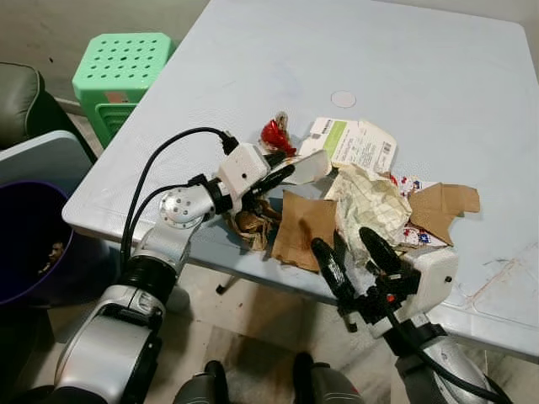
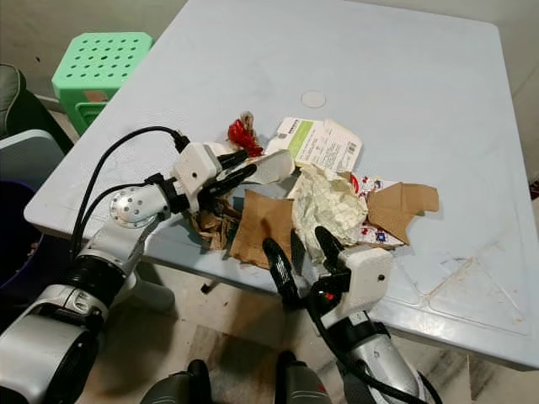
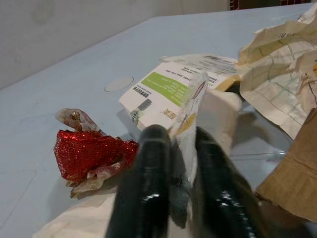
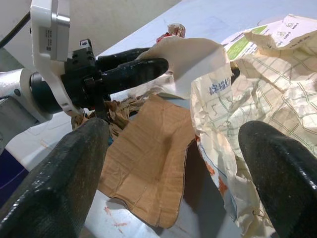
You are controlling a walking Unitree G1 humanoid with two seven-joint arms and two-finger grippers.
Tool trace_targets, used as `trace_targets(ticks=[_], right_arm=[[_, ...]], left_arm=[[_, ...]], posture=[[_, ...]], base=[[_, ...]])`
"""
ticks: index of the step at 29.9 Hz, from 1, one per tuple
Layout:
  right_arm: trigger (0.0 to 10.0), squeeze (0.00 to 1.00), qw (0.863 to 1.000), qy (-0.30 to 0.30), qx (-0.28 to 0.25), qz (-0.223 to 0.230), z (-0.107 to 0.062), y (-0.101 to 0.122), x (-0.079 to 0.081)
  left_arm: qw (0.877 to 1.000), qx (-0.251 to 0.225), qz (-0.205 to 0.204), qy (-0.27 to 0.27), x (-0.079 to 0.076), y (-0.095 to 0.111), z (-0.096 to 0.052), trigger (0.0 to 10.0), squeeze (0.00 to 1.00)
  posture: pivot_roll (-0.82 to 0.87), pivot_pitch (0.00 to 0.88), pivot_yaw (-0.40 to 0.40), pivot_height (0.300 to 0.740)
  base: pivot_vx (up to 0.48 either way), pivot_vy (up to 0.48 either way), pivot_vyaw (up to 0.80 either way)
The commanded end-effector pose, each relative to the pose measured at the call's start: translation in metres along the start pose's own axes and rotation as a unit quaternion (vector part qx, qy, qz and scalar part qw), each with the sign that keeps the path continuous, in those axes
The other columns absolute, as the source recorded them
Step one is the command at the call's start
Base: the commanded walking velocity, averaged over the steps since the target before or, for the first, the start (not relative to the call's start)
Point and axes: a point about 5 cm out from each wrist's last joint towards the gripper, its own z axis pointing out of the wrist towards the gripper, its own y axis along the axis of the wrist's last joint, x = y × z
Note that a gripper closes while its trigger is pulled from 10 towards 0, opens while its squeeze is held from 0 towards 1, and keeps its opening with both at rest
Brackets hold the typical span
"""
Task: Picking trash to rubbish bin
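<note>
A heap of trash lies near the front edge of the pale blue table (image 1: 404,50). It holds a red mesh wrapper (image 1: 274,135), a white-and-green printed packet (image 1: 354,143), crumpled gridded paper (image 1: 370,202), flat brown cardboard (image 1: 303,227) and a second cardboard scrap (image 1: 442,206). My left gripper (image 1: 282,172) reaches over the table edge, shut on a white paper scrap (image 3: 213,106) pinched between its fingers (image 3: 153,183). My right gripper (image 1: 349,248) is open just over the table edge. It points at the crumpled paper (image 4: 257,79) and the cardboard (image 4: 148,158) without touching them.
A dark purple bin (image 1: 29,240) stands on the floor to my left, below table level. A green perforated stool (image 1: 122,71) sits beyond the table's left corner, with a dark chair (image 1: 21,101) nearby. A crumpled brown wrapper (image 1: 251,223) lies under the left gripper.
</note>
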Motion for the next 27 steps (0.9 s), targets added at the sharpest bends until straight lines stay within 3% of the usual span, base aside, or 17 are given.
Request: trace_targets(ticks=[1,8,16,23,25,27], right_arm=[[10.0,0.00,1.000,-0.001,-0.003,0.001,-0.001,0.001,-0.001],[10.0,0.00,1.000,-0.004,-0.013,0.002,0.002,0.001,-0.002],[10.0,0.00,0.999,-0.012,-0.032,0.006,0.009,0.003,-0.005],[10.0,0.00,0.999,-0.010,-0.035,0.005,0.013,0.002,-0.007],[10.0,0.00,0.999,-0.007,-0.037,0.006,0.015,0.001,-0.008],[10.0,0.00,0.999,-0.005,-0.037,0.005,0.017,0.000,-0.008]], left_arm=[[1.000,0.002,0.009,-0.003,0.002,0.001,0.000,0.0,0.00],[1.000,-0.001,0.018,0.009,0.007,0.002,-0.002,0.0,0.00],[0.995,-0.028,0.033,0.090,0.026,0.012,-0.011,0.0,0.00],[0.989,-0.064,0.012,0.135,0.037,0.021,-0.020,0.0,0.00],[0.982,-0.098,-0.032,0.157,0.042,0.029,-0.023,0.0,0.00],[0.980,-0.107,-0.045,0.159,0.042,0.031,-0.023,0.0,0.00]], posture=[[-0.16,0.289,0.027,0.740],[-0.15,0.281,0.027,0.740],[-0.13,0.264,0.019,0.740],[-0.11,0.250,0.009,0.740],[-0.11,0.247,0.008,0.740],[-0.11,0.241,0.007,0.740]], base=[[0.000,0.000,0.00],[0.000,0.000,0.00],[0.000,0.000,0.00],[0.000,0.000,0.00],[0.000,0.000,0.00],[0.000,0.000,0.00]])
